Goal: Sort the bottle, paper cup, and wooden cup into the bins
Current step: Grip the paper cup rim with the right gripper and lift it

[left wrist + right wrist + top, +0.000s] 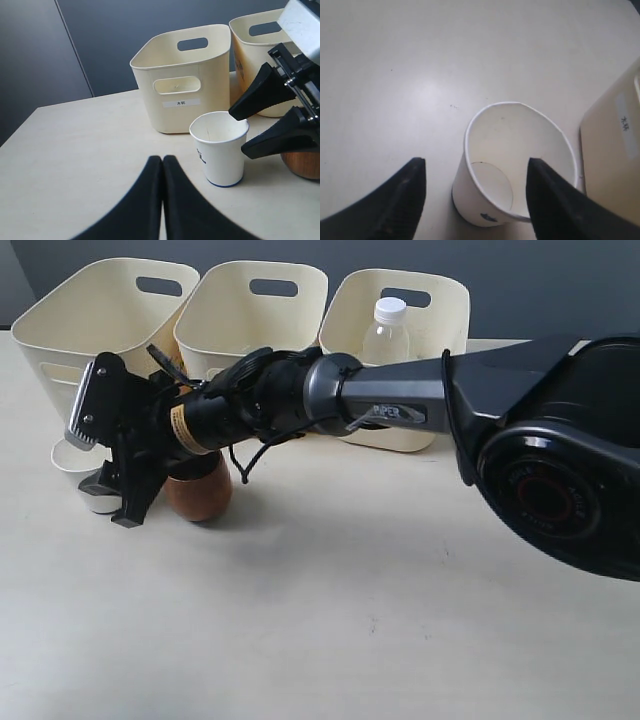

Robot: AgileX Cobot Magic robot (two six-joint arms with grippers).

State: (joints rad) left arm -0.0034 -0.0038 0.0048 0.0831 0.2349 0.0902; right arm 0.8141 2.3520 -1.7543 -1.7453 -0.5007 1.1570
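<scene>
Fingers of the right tool (475, 200) stand apart over the paper cup (512, 165); left tool (162, 200) pressed together; wooden cup (198, 490) at the paper cup's 3 o'clock.

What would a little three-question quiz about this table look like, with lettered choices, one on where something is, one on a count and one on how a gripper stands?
1. Where is the bottle?
A. Inside a bin
B. Lying on the table
C. In a gripper

2. How many cream bins stand in the row?
A. Two
B. Three
C. Four

3. How is the right gripper set at the paper cup?
A. Shut tight on it
B. Open, one finger on each side of it
C. Far away from it

Answers:
1 A: its white cap and clear body rise out of the rightmost bin in the exterior view.
2 B: three alike bins line the table's far edge.
3 B: the right wrist view shows the cup between spread fingers.
</scene>
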